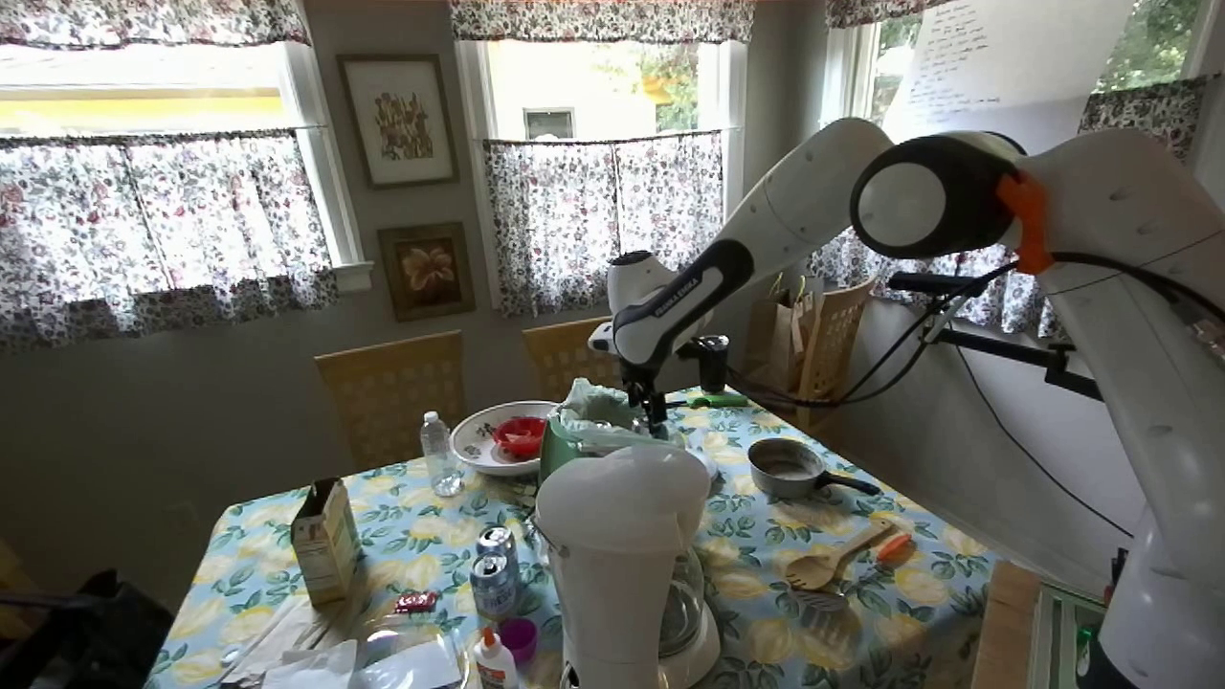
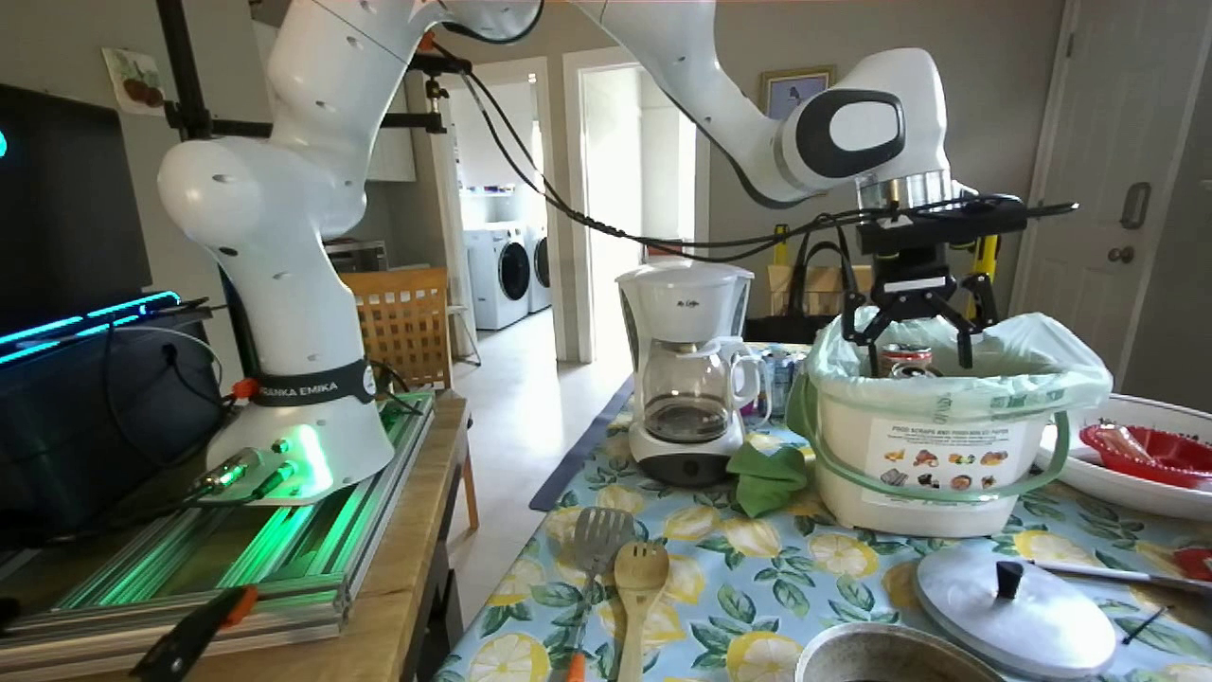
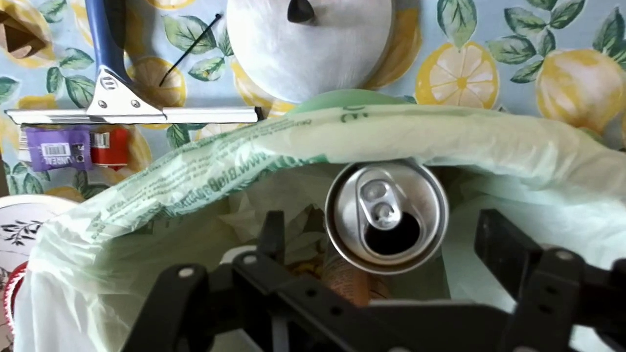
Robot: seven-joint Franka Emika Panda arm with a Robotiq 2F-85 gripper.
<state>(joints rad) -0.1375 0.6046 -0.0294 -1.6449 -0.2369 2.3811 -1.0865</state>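
My gripper [image 2: 918, 360] is open and points down into a food-scrap bin [image 2: 928, 478] lined with a pale green bag [image 2: 1032, 346]. In the wrist view my gripper [image 3: 381, 230] has its two fingers spread to either side of a silver-topped drink can [image 3: 415, 195], with a gap on each side. The can stands with its opened top up, against the bag's wall [image 3: 440, 137]. Its reddish upper side shows in an exterior view [image 2: 906, 356]. Paper scraps [image 3: 298, 230] lie lower in the bag. The bin's bottom is hidden. In an exterior view my gripper [image 1: 649, 411] is small and dark.
A coffee maker [image 2: 691, 313] stands beside the bin. A white bowl [image 1: 478, 459] holding a red bowl [image 2: 1150, 464] is on its other side. A pot lid [image 2: 1023, 616], a squeegee [image 3: 127, 115], a saucepan [image 1: 785, 469] and a wooden fork [image 2: 641, 578] lie on the table.
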